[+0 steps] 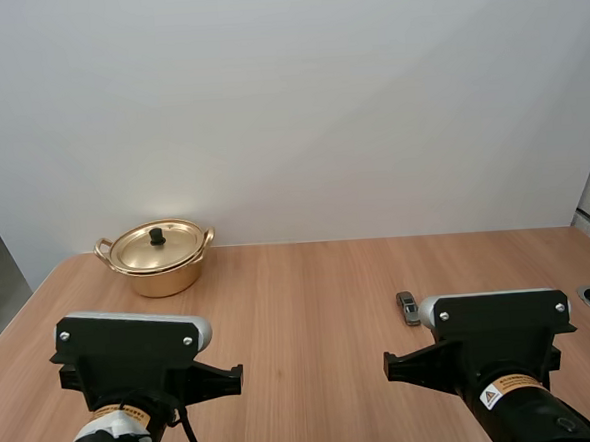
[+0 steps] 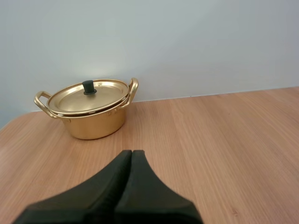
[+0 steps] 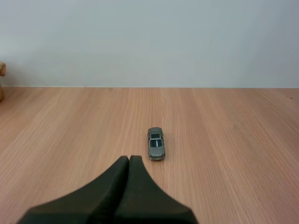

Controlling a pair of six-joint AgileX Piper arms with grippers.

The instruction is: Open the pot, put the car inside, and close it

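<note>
Right wrist view: my right gripper [image 3: 129,159] clenched empty; car [image 3: 156,143] just ahead on worktop [image 3: 233,140], tiny, light, hard, so pinch across its sides. Left gripper [image 2: 131,154] likewise clenched; pot [image 2: 96,123] beyond, lid [image 2: 105,95] on, lift by black knob [image 2: 88,87].

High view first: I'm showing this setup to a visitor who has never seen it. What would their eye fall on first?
The shiny gold pot, its lid on, stands out at the far left of the wooden table. Next comes the small grey car, lying toward the right just ahead of the right gripper. That gripper and the left gripper are both shut on nothing, clear of pot and car.
</note>
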